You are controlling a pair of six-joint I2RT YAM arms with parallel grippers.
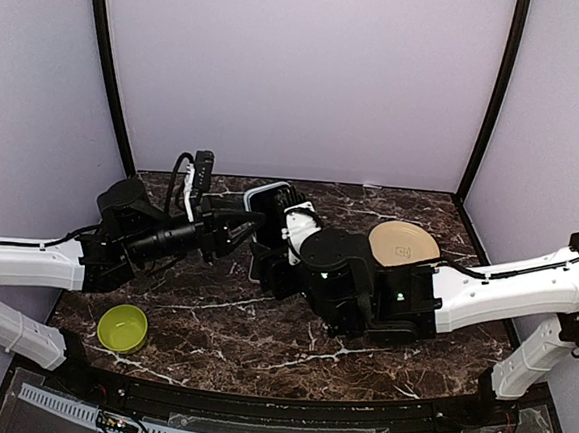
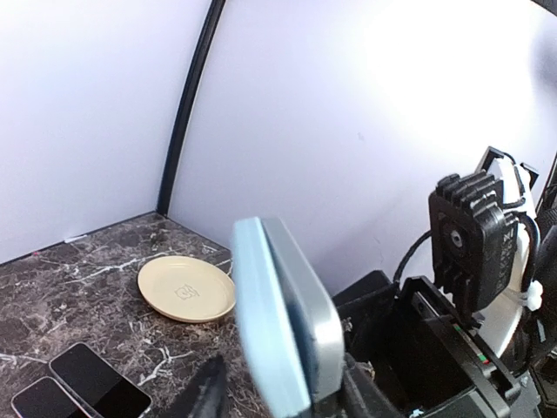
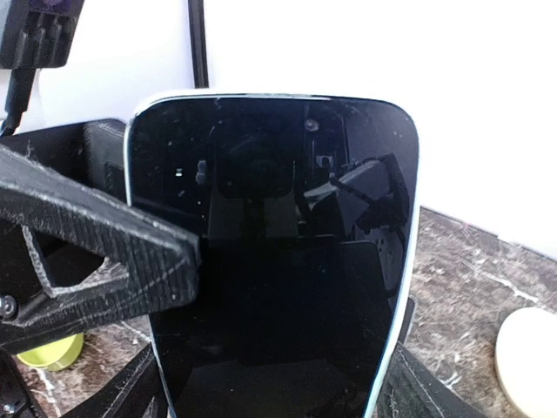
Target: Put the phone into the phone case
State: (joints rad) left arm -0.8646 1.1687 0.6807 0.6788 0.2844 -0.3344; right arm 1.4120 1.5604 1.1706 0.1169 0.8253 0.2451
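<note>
A phone (image 3: pixel 278 261) with a black screen stands upright inside a light-blue phone case (image 2: pixel 278 322), lifted above the table's back middle (image 1: pixel 269 199). My left gripper (image 1: pixel 240 229) is closing on the case across its faces. One finger (image 3: pixel 96 244) lies over the screen's left edge. In the left wrist view the case is edge-on between the fingers (image 2: pixel 287 387). My right gripper (image 3: pixel 274 396) grips the phone's lower sides, with fingers (image 3: pixel 418 383) at either edge. In the top view it (image 1: pixel 280 238) sits just below the phone.
A beige plate (image 1: pixel 404 245) lies at the back right, also seen in the left wrist view (image 2: pixel 185 289). A green bowl (image 1: pixel 123 328) sits front left. Two spare dark phones (image 2: pixel 96 383) lie flat on the marble table (image 1: pixel 260 335). Purple walls close the back and sides.
</note>
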